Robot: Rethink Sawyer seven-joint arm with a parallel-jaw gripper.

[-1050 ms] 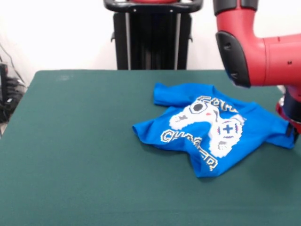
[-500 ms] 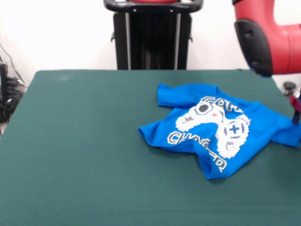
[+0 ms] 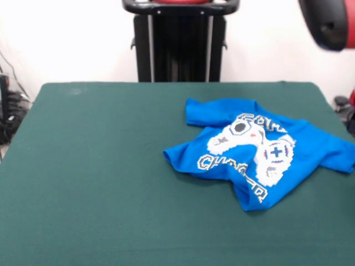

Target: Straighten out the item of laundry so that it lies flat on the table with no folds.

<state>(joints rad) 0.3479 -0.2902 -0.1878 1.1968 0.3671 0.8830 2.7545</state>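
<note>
Shirt (image 3: 260, 158) position: right half of the table (image 3: 100, 183), nearer the far edge than the near one, with its right end reaching the right border of the front view. Colour is bright blue, with a white game-controller print and white block lettering on the upper face.

Shirt condition: not flat. The cloth is crumpled and folded over on itself. One flap lies toward the far side at the upper left of the garment. A second lobe points left at mid-height. A third corner tapers toward the near edge, and part of the lettering runs down along it. The print is bent across a fold through its middle, so the two lines of lettering stand at different angles. Creases show on the right portion of the cloth.

Table: dark green cloth top, far larger than the shirt. The left half and the near strip carry nothing but the cloth.

Arm (image 3: 328, 22): only a red and black segment shows at the top right corner, above the table and well clear of the shirt. A small red and dark part shows at the right border beside the shirt's right end; what it is cannot be told.

Pincer: no fingers are visible in the front view, so its state is not shown
</note>
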